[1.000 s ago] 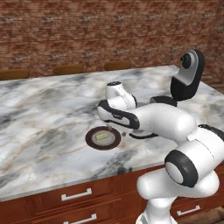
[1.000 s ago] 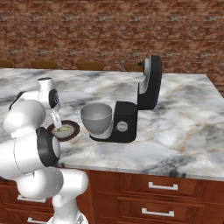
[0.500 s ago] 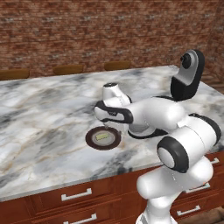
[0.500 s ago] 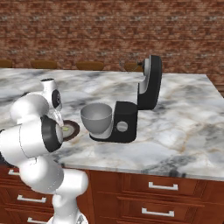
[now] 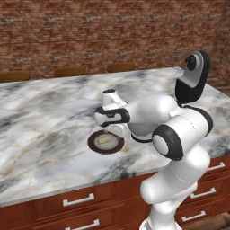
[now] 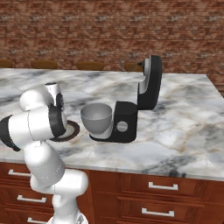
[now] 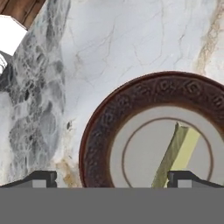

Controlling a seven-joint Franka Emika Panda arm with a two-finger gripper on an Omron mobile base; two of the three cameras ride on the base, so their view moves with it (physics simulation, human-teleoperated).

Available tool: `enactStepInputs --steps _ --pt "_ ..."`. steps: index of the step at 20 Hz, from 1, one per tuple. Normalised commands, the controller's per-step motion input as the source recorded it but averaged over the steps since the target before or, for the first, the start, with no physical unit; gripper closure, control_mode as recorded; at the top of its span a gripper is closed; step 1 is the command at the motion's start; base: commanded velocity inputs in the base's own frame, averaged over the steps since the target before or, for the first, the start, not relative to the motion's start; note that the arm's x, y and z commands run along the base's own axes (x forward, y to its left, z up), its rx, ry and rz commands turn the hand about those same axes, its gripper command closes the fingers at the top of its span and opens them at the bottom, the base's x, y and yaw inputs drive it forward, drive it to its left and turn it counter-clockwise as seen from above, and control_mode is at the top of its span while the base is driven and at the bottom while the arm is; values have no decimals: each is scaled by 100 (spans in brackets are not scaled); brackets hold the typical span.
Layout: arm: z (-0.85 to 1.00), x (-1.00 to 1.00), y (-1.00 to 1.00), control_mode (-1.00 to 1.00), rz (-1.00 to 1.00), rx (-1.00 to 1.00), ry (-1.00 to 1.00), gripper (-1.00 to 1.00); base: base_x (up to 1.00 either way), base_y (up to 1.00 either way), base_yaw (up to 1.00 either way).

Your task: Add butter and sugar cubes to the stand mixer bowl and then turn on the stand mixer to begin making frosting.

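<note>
The butter (image 7: 180, 154) is a pale yellow block lying on a round dark brown plate (image 7: 100, 131). My gripper (image 7: 113, 179) hangs open just above the plate, with one fingertip (image 7: 183, 178) close over the butter and nothing held. From the left base view the gripper (image 5: 113, 126) sits over the plate (image 5: 95, 144) and butter (image 5: 105, 140). The grey stand mixer bowl (image 6: 96, 118) stands on the black stand mixer (image 6: 127, 122), whose head (image 6: 151, 83) is tilted up. The sugar cubes are out of view.
The marble counter (image 5: 40, 130) ends at its front edge (image 5: 67, 182) close below the plate. My own white arm (image 6: 39, 124) covers part of the plate (image 6: 73, 129) in the right base view. Wooden chair backs (image 5: 71, 71) line the far side.
The arm has folded and swung, bringing the hand slightly left and lower over the plate. The jaws have stayed open. Plate, butter and mixer have not moved.
</note>
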Motion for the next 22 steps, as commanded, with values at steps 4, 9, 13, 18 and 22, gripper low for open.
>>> enactStepInputs --steps 4,9,13,18,22 --pt "-28 30 11 -100 0 0 4 -100 0 0 0" --pt "-27 30 12 -100 0 0 5 -100 0 0 0" --pt "-23 32 10 -100 0 0 4 -100 0 0 0" --pt "-24 32 12 -100 0 0 4 -100 0 0 0" --pt "-23 28 12 -100 0 0 3 -100 0 0 0"
